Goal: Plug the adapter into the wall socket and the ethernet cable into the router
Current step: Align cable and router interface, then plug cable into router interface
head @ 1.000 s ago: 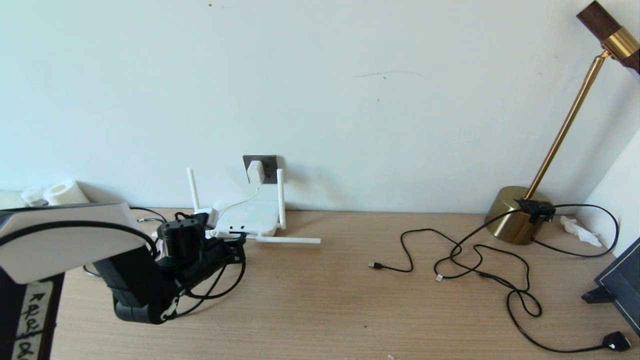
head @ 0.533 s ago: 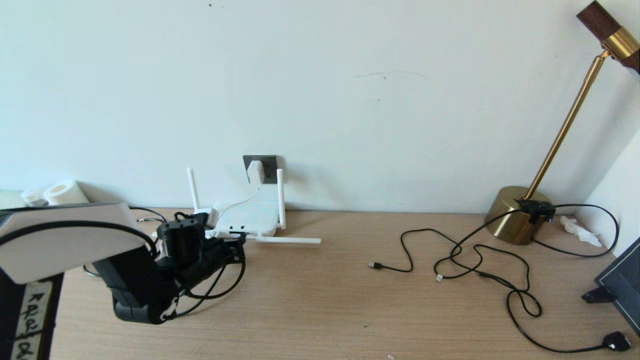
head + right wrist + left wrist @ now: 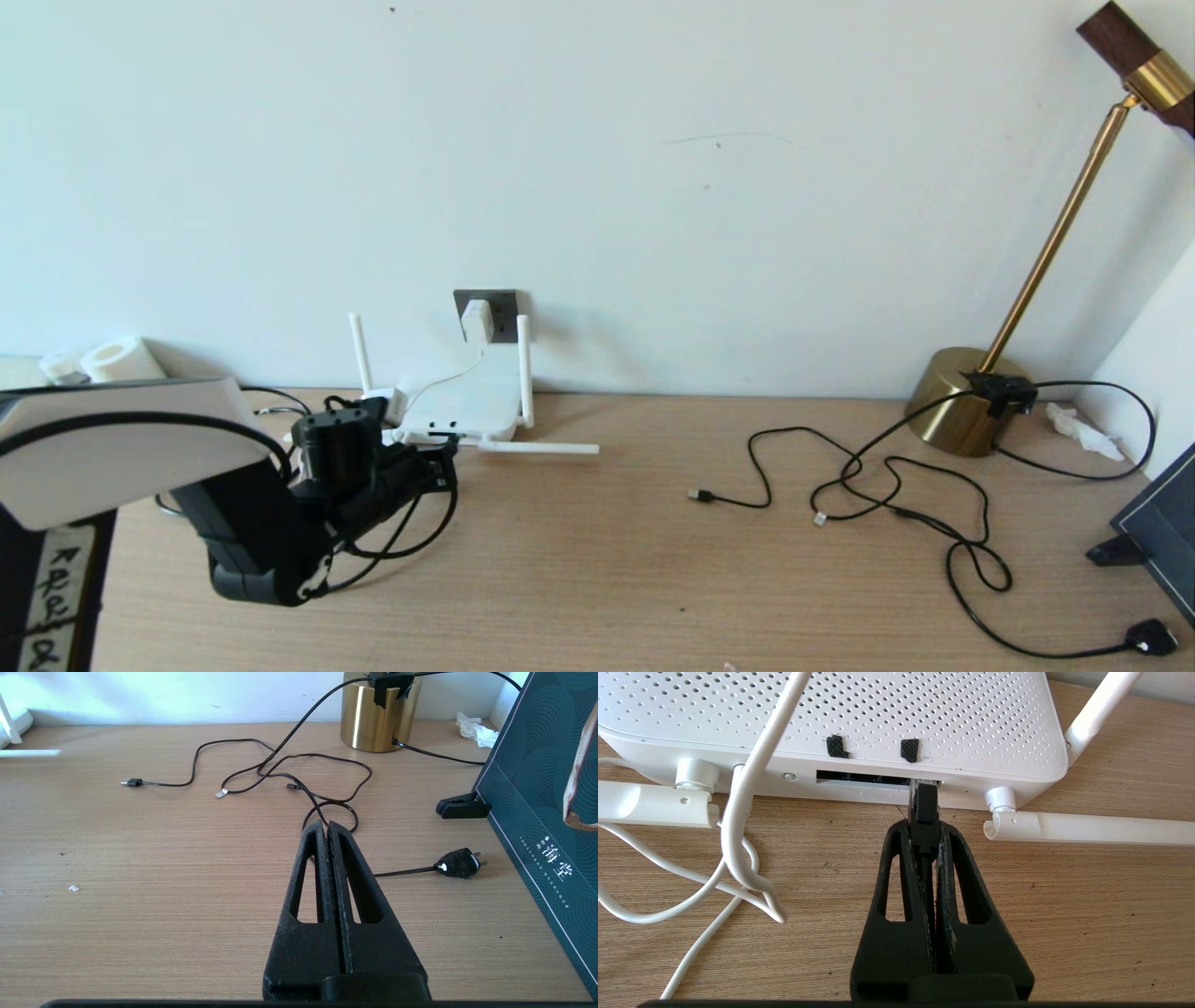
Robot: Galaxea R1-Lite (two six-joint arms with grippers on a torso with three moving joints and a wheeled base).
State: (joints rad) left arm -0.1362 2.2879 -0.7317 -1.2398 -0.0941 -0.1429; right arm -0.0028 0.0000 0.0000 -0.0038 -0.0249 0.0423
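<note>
The white adapter (image 3: 476,319) sits plugged in the dark grey wall socket (image 3: 500,303), its thin white cord (image 3: 446,379) running down to the router (image 3: 467,407). The router lies flat at the wall with two antennas upright and two lying on the table. My left gripper (image 3: 924,828) is shut on the ethernet cable's black boot (image 3: 925,807). The plug tip is at the right end of the router's port slot (image 3: 861,777). How deep it sits is hidden. The cable loops back under my left arm (image 3: 425,532). My right gripper (image 3: 326,828) is shut and empty above the table.
Thin black cables (image 3: 878,485) with small plugs sprawl over the right half of the table, ending in a black plug (image 3: 1150,637). A brass lamp base (image 3: 962,401) stands at the back right, a dark box (image 3: 1162,532) at the right edge. Paper rolls (image 3: 117,359) sit at the back left.
My left arm has crept very slightly; the gripper stays shut on the ethernet plug at the router's ports. Nothing else has moved.
</note>
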